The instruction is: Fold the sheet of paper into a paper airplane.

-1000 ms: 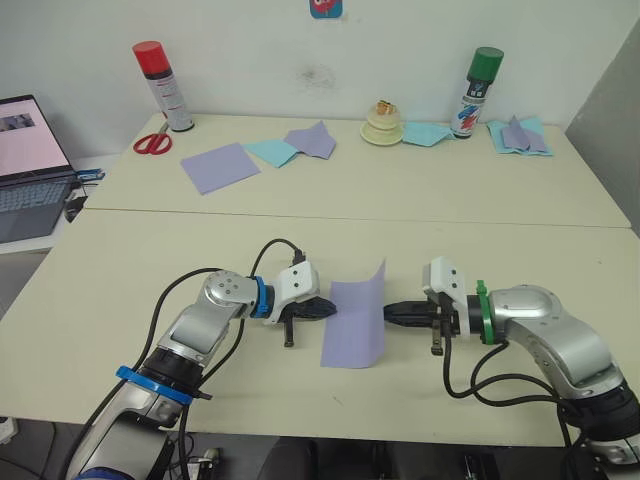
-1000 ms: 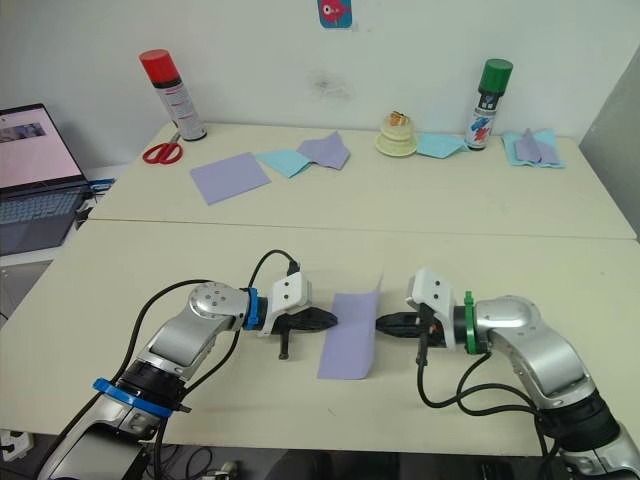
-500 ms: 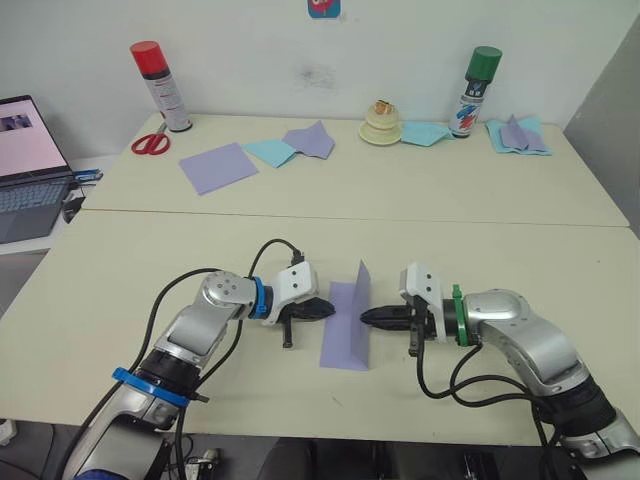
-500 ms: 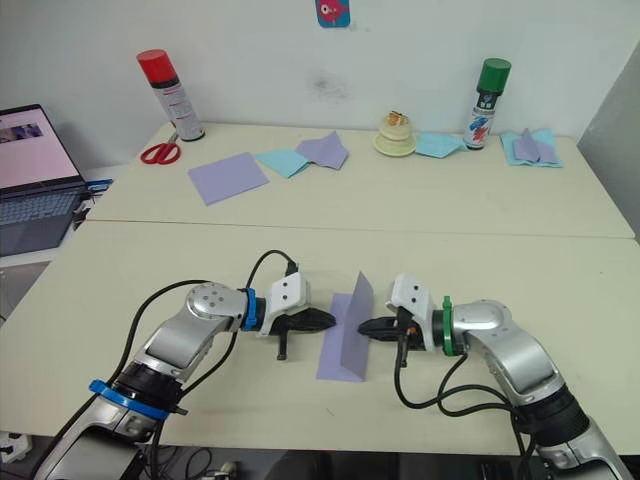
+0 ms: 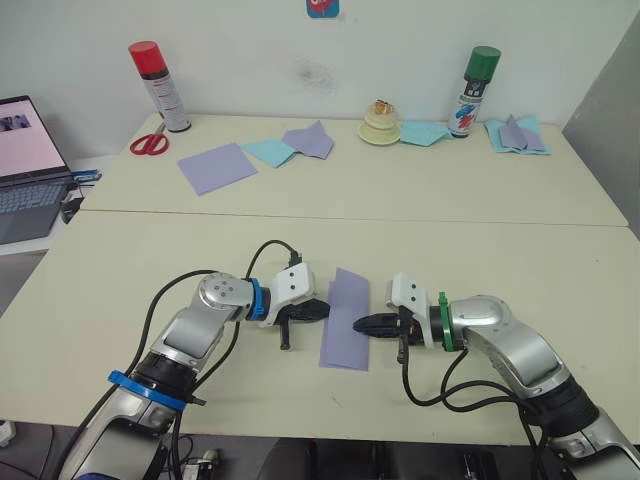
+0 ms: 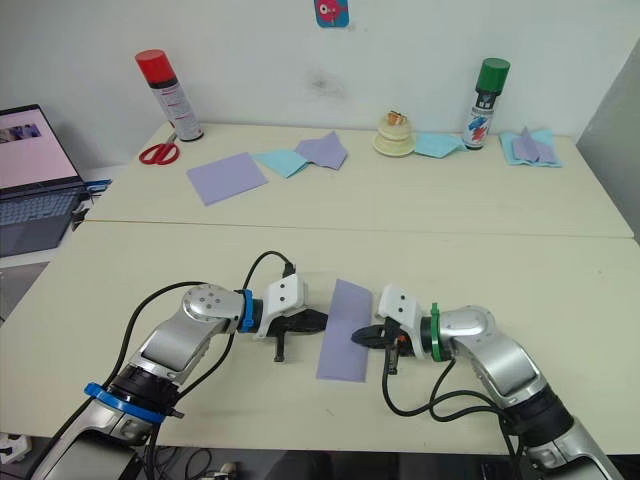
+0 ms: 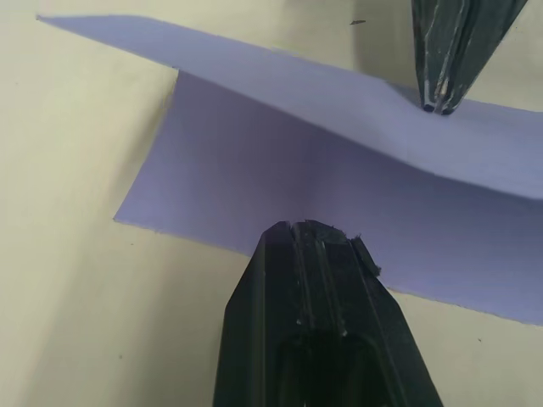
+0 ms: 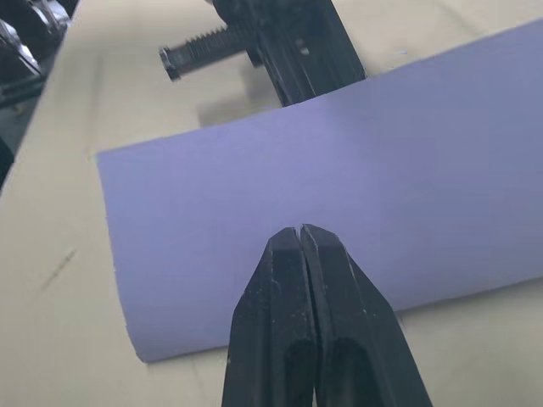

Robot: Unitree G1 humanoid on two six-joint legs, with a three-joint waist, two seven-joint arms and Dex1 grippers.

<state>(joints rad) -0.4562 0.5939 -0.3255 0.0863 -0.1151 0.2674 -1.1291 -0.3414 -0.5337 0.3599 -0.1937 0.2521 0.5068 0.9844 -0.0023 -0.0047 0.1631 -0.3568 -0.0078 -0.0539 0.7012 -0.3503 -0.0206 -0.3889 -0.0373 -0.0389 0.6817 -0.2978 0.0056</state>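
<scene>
The near table (image 5: 120,290) is seen to carry the sheet of paper (image 5: 345,320) at its middle front, folded along its centre crease so that the upper half lies over the lower without being pressed flat. The left gripper (image 5: 322,311) is set at the sheet's left edge with its fingers closed together. The right gripper (image 5: 362,324) is pressed down on the upper layer from the right, its fingers (image 8: 307,280) likewise shut together with nothing clamped between them.
</scene>
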